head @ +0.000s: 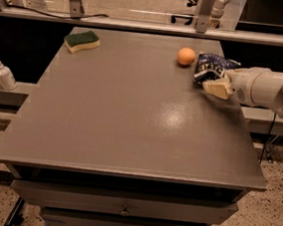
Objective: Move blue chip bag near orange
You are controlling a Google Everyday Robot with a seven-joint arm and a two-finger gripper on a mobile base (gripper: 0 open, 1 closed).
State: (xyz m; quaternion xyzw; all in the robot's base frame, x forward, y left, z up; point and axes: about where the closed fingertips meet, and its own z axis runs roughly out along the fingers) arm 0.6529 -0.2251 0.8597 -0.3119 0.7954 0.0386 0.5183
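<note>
The blue chip bag (212, 65) is a crinkly navy bag with white lettering. It lies on the grey table (131, 114) at the far right, just right of the orange (186, 56), with a small gap between them. The orange is small, round and plain. My gripper (215, 87) reaches in from the right on a white arm (274, 90). It sits low over the table, against the near edge of the bag. Part of the bag is hidden behind the gripper.
A green-and-yellow sponge (82, 41) lies at the table's far left corner. A white pump bottle (4, 73) stands on a ledge left of the table. A metal rail (150, 26) runs behind the table. Drawers (122, 210) sit below its front edge.
</note>
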